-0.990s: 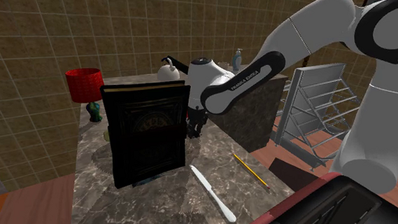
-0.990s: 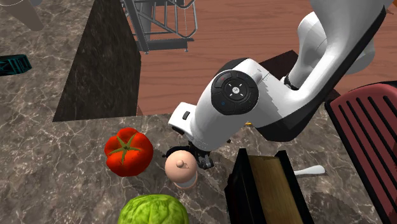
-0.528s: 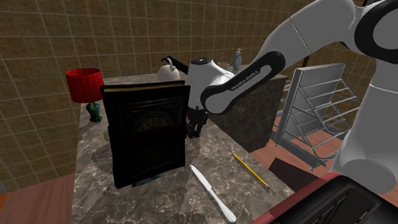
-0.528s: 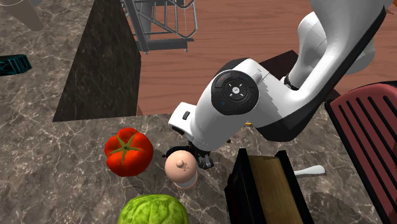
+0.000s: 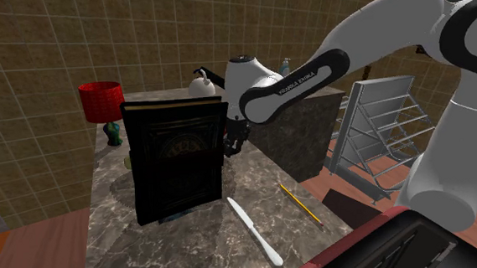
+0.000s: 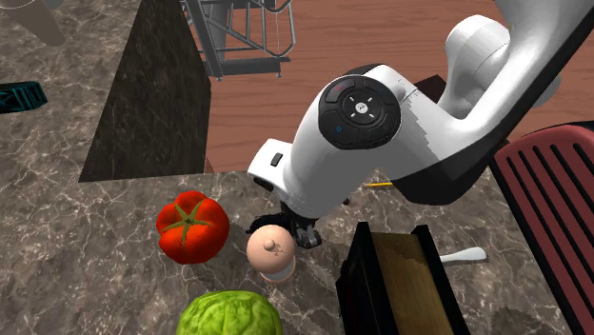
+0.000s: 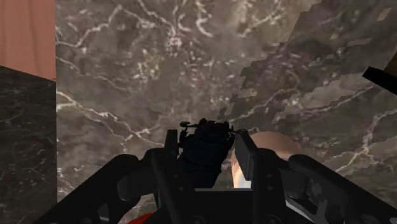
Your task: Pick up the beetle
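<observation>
The end effector [image 7: 208,146] has its two black fingers [image 7: 245,153] pinched in on the beetle [image 7: 206,135], and that's a firm clasp! It's a small dark insect figure, with thin legs poking out past the fingertips. The wrist view looks down past it onto the grey-veined marble counter [image 7: 159,70], where a blocky shadow spreads across the stone. Just beside one finger sits a pale pink rounded object [image 7: 275,147].

In the shoulder view, the white arm [image 5: 293,84] bends down over the counter [image 5: 256,182]. The end effector [image 5: 233,142] hangs just beside the edge of a tall black book [image 5: 177,157] standing upright. Nearer the camera, a white knife [image 5: 254,230] and a yellow pencil [image 5: 300,203] lie flat on the marble, apart from each other. A red lamp [image 5: 101,103] stands behind the book, a dark block [image 5: 300,134] rises behind the arm, and a wire rack [image 5: 379,126] leans off to the shoulder view's right.

The second exterior view looks from above, and here the end effector [image 6: 303,231] points down just beside the pink object [image 6: 269,249]. A red tomato [image 6: 192,226] lies near it on that view's left, and a green lettuce [image 6: 228,314] sits at the bottom edge. The book [image 6: 395,281] stands close on the right, with a red slotted appliance [image 6: 552,200] beyond it.
</observation>
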You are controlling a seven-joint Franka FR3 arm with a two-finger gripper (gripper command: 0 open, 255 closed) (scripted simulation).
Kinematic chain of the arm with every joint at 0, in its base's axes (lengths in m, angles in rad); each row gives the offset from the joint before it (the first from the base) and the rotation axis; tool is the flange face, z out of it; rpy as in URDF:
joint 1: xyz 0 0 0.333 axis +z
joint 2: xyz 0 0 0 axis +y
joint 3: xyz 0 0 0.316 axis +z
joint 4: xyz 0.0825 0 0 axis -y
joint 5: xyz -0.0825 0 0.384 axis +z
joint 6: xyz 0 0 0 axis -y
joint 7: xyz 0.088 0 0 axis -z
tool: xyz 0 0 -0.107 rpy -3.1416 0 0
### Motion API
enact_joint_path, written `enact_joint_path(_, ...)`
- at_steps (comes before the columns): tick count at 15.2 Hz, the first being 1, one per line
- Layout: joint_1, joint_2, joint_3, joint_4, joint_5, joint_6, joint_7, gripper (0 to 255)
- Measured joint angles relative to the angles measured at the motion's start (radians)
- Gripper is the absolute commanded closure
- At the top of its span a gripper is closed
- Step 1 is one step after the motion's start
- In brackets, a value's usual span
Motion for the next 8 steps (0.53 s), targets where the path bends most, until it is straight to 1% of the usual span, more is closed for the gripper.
enact_joint_path(8,0.001,-0.048,0.000,0.052,0.031,-0.096,-0.032,255)
